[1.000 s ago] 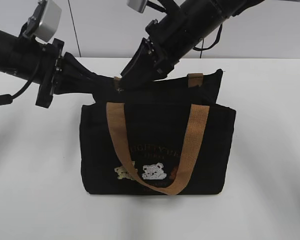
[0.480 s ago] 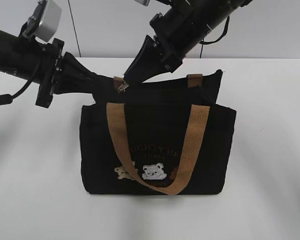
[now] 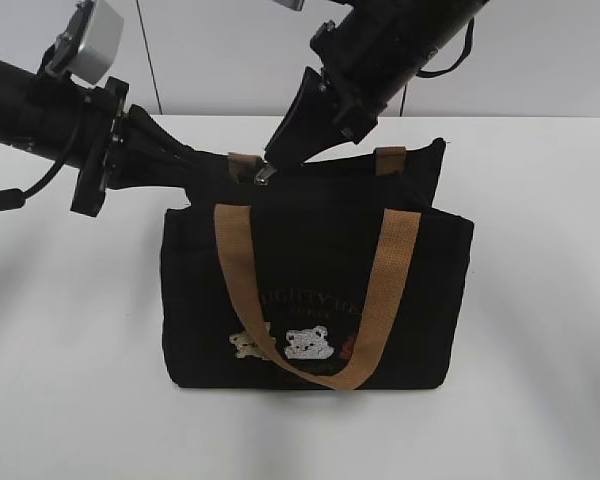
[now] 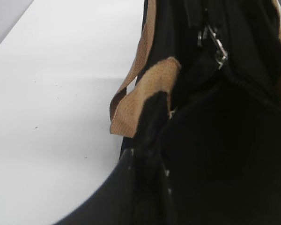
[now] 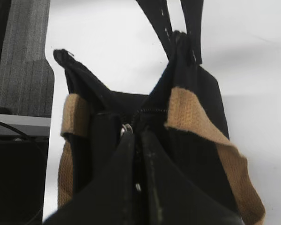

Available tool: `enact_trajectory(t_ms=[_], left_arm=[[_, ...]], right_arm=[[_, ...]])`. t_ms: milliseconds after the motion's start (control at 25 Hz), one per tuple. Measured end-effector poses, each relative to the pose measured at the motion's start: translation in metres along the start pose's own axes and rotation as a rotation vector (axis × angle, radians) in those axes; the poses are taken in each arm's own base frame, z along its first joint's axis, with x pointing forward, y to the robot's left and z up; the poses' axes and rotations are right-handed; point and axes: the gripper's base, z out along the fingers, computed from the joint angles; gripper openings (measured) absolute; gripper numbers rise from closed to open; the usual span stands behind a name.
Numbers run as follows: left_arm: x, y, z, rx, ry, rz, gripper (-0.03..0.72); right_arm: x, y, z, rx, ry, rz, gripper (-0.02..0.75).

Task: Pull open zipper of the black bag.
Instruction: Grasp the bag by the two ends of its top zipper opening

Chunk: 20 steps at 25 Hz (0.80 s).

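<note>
**Mia:** Since a moment ago, the right gripper (image 3: 271, 168) has lifted and slid a bit toward 3 o'clock, and the pull tab (image 3: 264, 175) went with it. Its jaws are pinched tight on that tab now.

**Ben:** So has the zipper (image 3: 330, 160) opened?

**Mia:** Only a tiny bit, I think. From the front, the tab sits near 11 o'clock on the black bag (image 3: 315, 290). Most of the top edge is left to pull.

**Ben:** And the left wrist camera?

**Mia:** The left gripper (image 4: 157, 101) is nearly closed on the bag's top corner, by a tan strap (image 4: 145, 98). The tab (image 4: 220, 51) hangs at 1 o'clock.

**Ben:** The right wrist camera?

**Mia:** Both fingers (image 5: 152, 178) meet at the silver tab (image 5: 127, 128), mid-picture. The zip line (image 5: 152, 110) past it looks shut.
</note>
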Motion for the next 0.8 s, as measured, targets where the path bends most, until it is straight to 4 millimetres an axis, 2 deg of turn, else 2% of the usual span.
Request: enact_trajectory(t_ms=[400,800], left_arm=[[0.001,0.000,0.000,0.006,0.013,0.010,0.057],[0.001,-0.001,0.001,0.007,0.019,0.016,0.057]], right_arm=[[0.004,0.007,-0.021,0.097,0.166,-0.015,-0.009],[0.016,0.005,-0.034,0.190,0.340,0.001,-0.009]])
